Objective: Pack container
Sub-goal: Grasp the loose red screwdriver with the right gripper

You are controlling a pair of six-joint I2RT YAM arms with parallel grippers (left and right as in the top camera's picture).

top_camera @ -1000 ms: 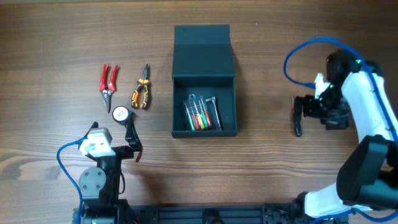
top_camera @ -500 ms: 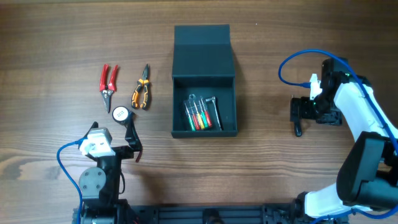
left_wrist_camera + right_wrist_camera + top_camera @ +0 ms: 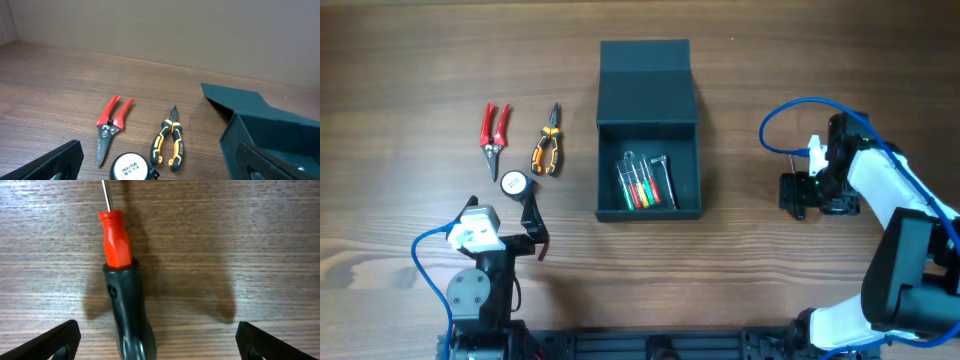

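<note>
Right now you are working on the pickup step of packing. The right claw (image 3: 798,196) is hovering low over a loose screwdriver (image 3: 124,307) that is lying flat on the table (image 3: 420,60), well to the right of the container (image 3: 648,95). The right wrist view is showing the claw released, its fingers spread wide on either side of the black handle and not touching it. The red collar and the shaft are pointing away from the camera.

The container is sitting in the middle of the table with its flap lid folded back. A set of small screwdrivers (image 3: 643,183) is lying inside, and bare floor is showing beside it. The left claw (image 3: 534,228) is resting near the front edge, also released and holding nothing. The red pruners (image 3: 495,127), the orange pliers (image 3: 547,143) and the tape measure (image 3: 515,183) are waiting just beyond it.

For the next move, I judge that you are needing to centre the right fingers on the thick black part of the handle, since it is sitting a little left of their midline. Then you are lowering and closing. The handle is round, so it is likely to roll if only one finger is reaching it first.
</note>
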